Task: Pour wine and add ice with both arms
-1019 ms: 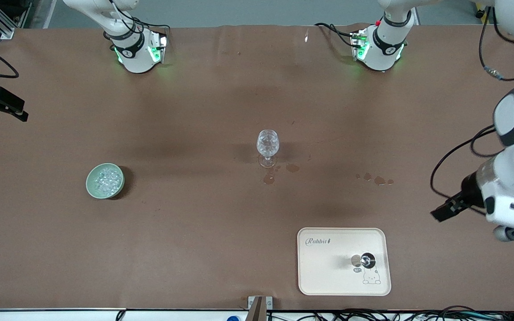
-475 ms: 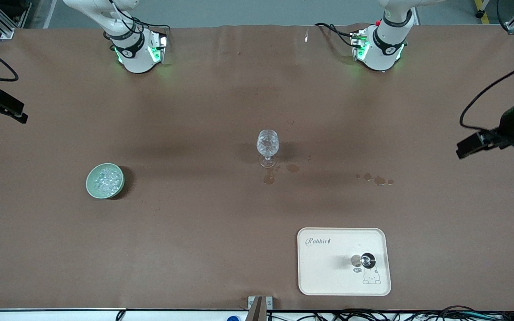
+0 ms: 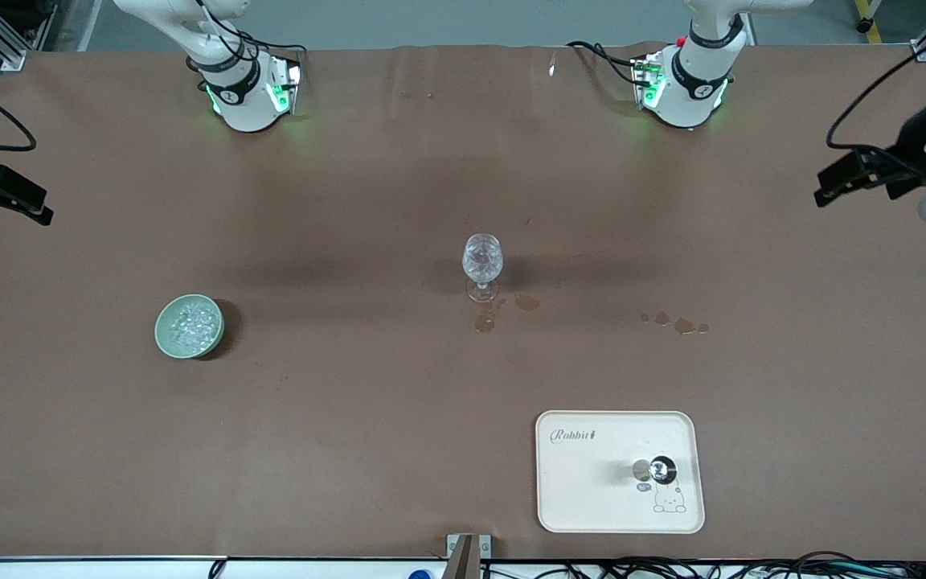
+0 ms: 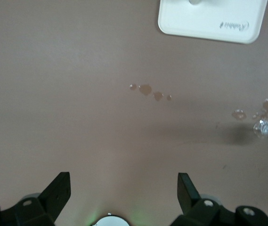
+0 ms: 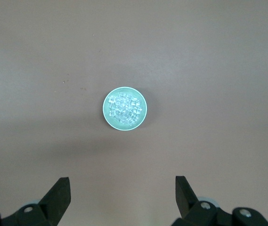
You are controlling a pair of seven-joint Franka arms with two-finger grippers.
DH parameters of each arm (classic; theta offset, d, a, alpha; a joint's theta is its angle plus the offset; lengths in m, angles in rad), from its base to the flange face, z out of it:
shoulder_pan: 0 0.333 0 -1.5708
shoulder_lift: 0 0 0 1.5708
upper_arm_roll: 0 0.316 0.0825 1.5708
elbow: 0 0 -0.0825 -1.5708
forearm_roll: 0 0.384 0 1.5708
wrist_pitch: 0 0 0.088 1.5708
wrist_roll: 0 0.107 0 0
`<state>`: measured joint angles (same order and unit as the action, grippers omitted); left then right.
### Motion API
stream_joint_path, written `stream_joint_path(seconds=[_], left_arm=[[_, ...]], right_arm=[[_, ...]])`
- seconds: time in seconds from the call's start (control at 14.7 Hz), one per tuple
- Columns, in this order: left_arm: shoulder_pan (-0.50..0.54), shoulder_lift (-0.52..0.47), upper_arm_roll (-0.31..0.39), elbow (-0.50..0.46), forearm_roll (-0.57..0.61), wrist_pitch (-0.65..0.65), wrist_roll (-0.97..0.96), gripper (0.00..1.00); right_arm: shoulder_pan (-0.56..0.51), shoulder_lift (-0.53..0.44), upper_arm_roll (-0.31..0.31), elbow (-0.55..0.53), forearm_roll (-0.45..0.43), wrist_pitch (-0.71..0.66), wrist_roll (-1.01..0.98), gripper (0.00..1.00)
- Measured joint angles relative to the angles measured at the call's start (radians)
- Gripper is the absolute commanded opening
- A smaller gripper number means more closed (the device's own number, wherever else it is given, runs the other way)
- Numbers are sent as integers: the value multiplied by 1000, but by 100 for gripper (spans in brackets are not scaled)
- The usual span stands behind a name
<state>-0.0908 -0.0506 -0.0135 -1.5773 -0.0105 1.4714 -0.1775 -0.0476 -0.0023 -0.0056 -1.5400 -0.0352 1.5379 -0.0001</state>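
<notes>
The clear stemmed wine glass [image 3: 482, 260] stands upright mid-table, and its bowl glitters. It also shows in the left wrist view [image 4: 265, 127]. The ice [image 3: 190, 323] is a heap of small clear chunks in a pale green bowl [image 3: 164, 336] toward the right arm's end. It also shows in the right wrist view [image 5: 124, 108]. My left gripper [image 3: 833, 182] is open and empty, high over the table top at the left arm's end [image 4: 124, 188]. My right gripper [image 3: 25, 201] is open and empty, high over the right arm's end, with the bowl below it [image 5: 123, 188].
A cream tray [image 3: 583, 498] with a small round shiny object [image 3: 661, 470] lies near the front camera. It also shows in the left wrist view [image 4: 209, 26]. Wet brown spots [image 3: 676, 324] mark the brown table cover, and more spots [image 3: 485, 322] lie by the glass's foot.
My left arm has swung away from the tray's side toward the bases' side of the table, still empty. My right gripper has barely shifted. Glass, bowl and tray have not moved.
</notes>
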Motion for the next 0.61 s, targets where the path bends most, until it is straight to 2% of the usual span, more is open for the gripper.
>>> stream_joint_path(seconds=[0.27, 0.41, 0.61], left_arm=[[5, -73, -37, -73, 31, 7, 0, 100], [11, -85, -72, -81, 51, 9, -1, 100], [19, -87, -77, -81, 56, 13, -1, 100]], right_arm=[[0, 1, 3, 0, 8, 7, 14, 97], [0, 6, 3, 0, 21, 8, 16, 97], [0, 12, 4, 0, 24, 8, 16, 97]])
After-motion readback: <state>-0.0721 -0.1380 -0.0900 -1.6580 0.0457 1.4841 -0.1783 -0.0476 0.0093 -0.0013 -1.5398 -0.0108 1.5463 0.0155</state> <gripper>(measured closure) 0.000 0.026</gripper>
